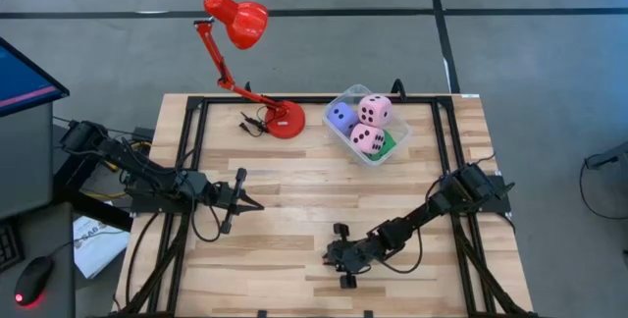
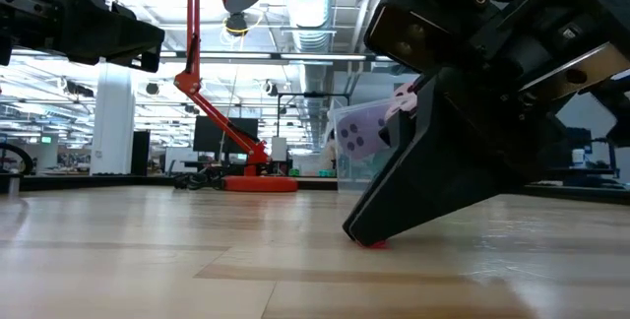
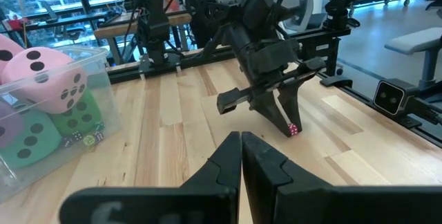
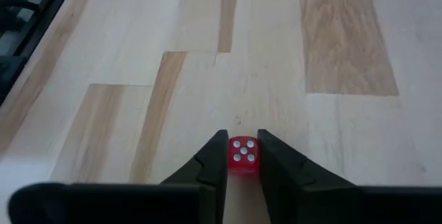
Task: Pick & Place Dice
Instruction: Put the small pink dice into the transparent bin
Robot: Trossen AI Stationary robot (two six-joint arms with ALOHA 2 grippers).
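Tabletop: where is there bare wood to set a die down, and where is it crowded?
Free: the wood between the left tool and the clear tub, and the near left corner. Crowded: the back edge, with the red lamp beside the tub, and around the right tool, closed on a tiny red die.

Table layout: lamp and tub in the upper half of the high view, arms in the lower half.

The table (image 1: 294, 190) fills the centre of the high view. The lamp (image 1: 285, 120) stands at upper centre, its head reaching up and left past the table's upper edge. The tub (image 1: 394, 146) sits just right of the lamp, upper right of centre, with the big dice (image 1: 374, 110) piled in it. The left gripper (image 1: 249, 200) lies left of centre, tips touching, pointing right. The right gripper (image 1: 337, 255) sits at lower centre, well below the tub; a small die (image 4: 242, 152) rests on the table between its fingers, which touch it on both sides.
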